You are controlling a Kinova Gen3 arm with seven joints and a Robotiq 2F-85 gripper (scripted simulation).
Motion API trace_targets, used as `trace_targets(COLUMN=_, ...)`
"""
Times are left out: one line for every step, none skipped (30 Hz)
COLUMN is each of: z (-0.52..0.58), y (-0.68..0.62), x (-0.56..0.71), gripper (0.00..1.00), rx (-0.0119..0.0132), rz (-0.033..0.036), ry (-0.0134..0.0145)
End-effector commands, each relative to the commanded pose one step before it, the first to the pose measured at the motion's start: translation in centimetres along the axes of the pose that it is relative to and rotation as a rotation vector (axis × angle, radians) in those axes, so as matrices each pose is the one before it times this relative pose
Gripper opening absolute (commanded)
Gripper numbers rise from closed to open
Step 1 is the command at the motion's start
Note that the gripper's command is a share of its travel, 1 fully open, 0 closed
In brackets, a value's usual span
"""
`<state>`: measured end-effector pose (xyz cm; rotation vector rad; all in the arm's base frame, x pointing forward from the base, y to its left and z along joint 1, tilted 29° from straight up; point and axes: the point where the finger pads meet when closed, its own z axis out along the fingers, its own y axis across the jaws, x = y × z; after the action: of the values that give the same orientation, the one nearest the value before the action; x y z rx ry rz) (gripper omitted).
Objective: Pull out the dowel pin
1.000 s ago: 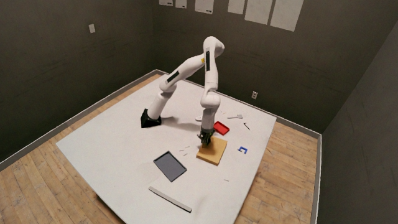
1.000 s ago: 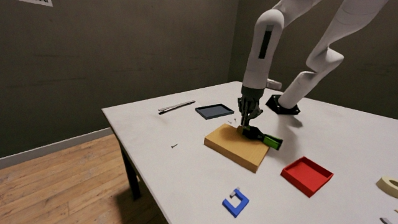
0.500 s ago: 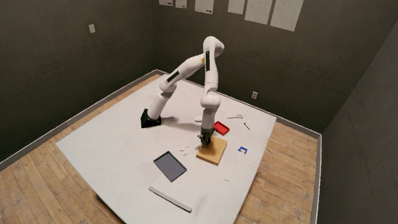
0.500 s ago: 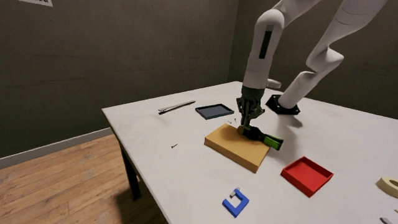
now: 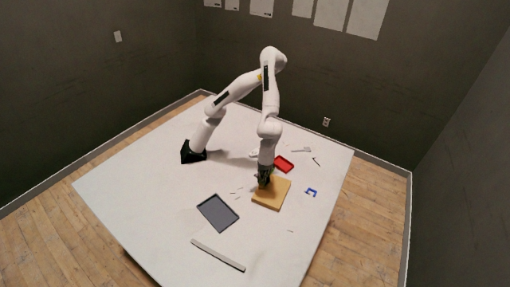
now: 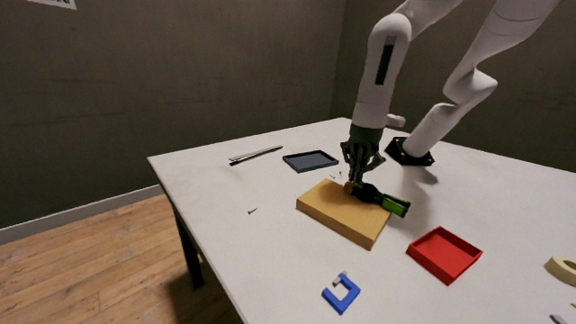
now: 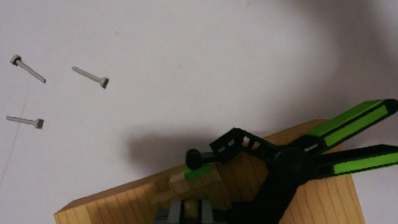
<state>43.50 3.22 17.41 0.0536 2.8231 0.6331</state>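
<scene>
The bench board [image 5: 272, 199] [image 6: 342, 213] [image 7: 330, 190] lies on the table. The black and green spring clamp [image 6: 369, 193] [image 7: 295, 167] sits at its edge, handles sticking out past the board. One green pad [image 7: 197, 172] presses on pale wood [image 7: 182, 184] of the stop and block; I cannot tell where one ends and the other begins. The other jaw is hidden. My gripper [image 5: 263, 185] [image 6: 355, 181] [image 7: 191, 215] points down over them, shut on the tan dowel pin, which shows between the fingertips in the wrist view. The hole and the pin's lower end are hidden.
Three screws [image 7: 90, 76] lie beside the board. A grey tray [image 5: 217, 213] [image 6: 310, 161], red tray [image 5: 284, 164] [image 6: 443, 252], blue G-shaped clamp [image 5: 313, 190] [image 6: 344, 299] and long bar [image 5: 217, 255] [image 6: 256, 154] lie around it. A tape roll [image 6: 562, 267] is farther off.
</scene>
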Motion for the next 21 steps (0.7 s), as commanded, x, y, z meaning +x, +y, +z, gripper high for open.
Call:
trace_targets(z=-0.269, y=-0.075, x=-0.359, gripper=0.1, rx=0.00339, rz=-0.02876, ry=-0.0091)
trace_targets(z=-0.001, y=0.0, x=0.0, gripper=0.1, rx=0.0, rz=-0.00988, ry=-0.00001)
trace_targets(z=-0.001, y=0.0, x=0.0, gripper=0.1, rx=0.0, rz=-0.00989, ry=0.0)
trace_targets(z=-0.001, y=0.0, x=0.0, gripper=0.1, rx=0.0, rz=-0.00989, ry=0.0)
trace_targets(z=-0.001, y=0.0, x=0.0, gripper=0.1, rx=0.0, rz=-0.0099, ry=-0.00001)
trace_targets(z=-0.001, y=0.0, x=0.0, gripper=0.1, rx=0.0, rz=-0.0099, ry=-0.00001)
trace_targets(z=-0.001, y=0.0, x=0.0, gripper=0.1, rx=0.0, rz=-0.0099, ry=-0.00001)
trace_targets(z=-0.001, y=0.0, x=0.0, gripper=0.1, rx=0.0, rz=-0.00991, ry=-0.00001)
trace_targets(z=-0.001, y=0.0, x=0.0, gripper=0.1, rx=0.0, rz=-0.00991, ry=-0.00001)
trace_targets(z=-0.001, y=0.0, x=0.0, gripper=0.1, rx=0.0, rz=-0.00991, ry=-0.00002)
trace_targets(z=-0.001, y=0.0, x=-0.001, gripper=0.1, rx=0.0, rz=-0.00992, ry=-0.00002)
trace_targets(z=-0.001, y=0.0, x=0.0, gripper=0.1, rx=0.0, rz=-0.00993, ry=0.0)
trace_targets(z=-0.001, y=0.0, x=0.0, gripper=0.1, rx=0.0, rz=-0.00993, ry=0.0)
trace_targets(z=-0.001, y=0.0, x=0.0, gripper=0.1, rx=0.0, rz=-0.00993, ry=0.0)
trace_targets(z=-0.001, y=0.0, x=0.0, gripper=0.1, rx=0.0, rz=-0.00994, ry=-0.00001)
trace_targets(z=0.0, y=0.0, x=0.0, gripper=0.1, rx=0.0, rz=0.0, ry=0.0)
trace_targets(z=0.0, y=0.0, x=0.0, gripper=0.1, rx=0.0, rz=0.0, ry=0.0)
trace_targets(z=-0.001, y=0.0, x=0.0, gripper=0.1, rx=0.0, rz=-0.00994, ry=-0.00001)
trace_targets(z=-0.001, y=0.0, x=0.0, gripper=0.1, rx=0.0, rz=-0.00994, ry=-0.00001)
trace_targets(z=-0.001, y=0.0, x=0.0, gripper=0.1, rx=0.0, rz=-0.00995, ry=-0.00001)
trace_targets(z=-0.001, y=0.0, x=0.0, gripper=0.1, rx=0.00001, rz=-0.00995, ry=-0.00001)
